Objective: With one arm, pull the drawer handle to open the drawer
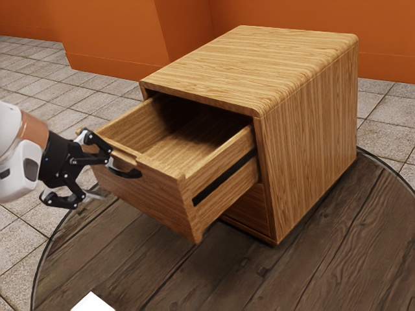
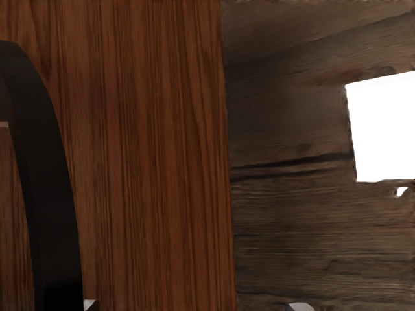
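Drawer [image 1: 175,152] stood pulled well out of the cabinet [image 1: 298,116] on the table [image 1: 311,259]. My claw [image 1: 94,172] sat at its black handle [image 1: 126,173], fingers spread apart, not clamping.

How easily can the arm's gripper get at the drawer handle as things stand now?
Probably yes, easily. The gripper is open just in front of the handle of the pulled-out drawer, and in the exterior view nothing stands between them.

Exterior: elevated, side-on; wrist: close; both share drawer [image 1: 146,191].
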### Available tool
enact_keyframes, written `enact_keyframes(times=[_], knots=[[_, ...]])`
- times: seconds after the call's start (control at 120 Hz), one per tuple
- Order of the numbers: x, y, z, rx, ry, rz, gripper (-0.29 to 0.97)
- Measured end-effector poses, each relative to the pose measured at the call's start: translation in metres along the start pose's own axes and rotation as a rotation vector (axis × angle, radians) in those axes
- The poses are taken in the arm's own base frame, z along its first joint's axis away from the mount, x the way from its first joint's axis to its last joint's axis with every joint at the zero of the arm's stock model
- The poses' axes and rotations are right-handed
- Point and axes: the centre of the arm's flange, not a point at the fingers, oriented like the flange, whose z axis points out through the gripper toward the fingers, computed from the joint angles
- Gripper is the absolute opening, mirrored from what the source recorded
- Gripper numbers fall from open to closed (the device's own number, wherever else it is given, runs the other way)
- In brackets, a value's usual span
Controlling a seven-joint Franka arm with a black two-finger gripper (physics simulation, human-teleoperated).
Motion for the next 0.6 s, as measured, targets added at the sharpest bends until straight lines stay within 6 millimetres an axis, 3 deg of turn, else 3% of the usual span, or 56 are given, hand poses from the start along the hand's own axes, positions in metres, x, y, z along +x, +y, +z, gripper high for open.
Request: enact_keyframes(times=[0.058, 0.3, 0.458, 0.575, 0.6], knots=[[0.001, 0.002, -0.004, 0.001, -0.008, -0.002, 0.22], [0.002, 0.003, -0.007, 0.000, -0.004, -0.010, 0.17], [0.007, 0.001, -0.013, 0.017, 0.004, -0.025, -0.06], [0.008, 0.001, -0.014, 0.020, 0.017, -0.039, 0.07], [0.008, 0.001, -0.014, 0.020, 0.017, -0.040, 0.05]])
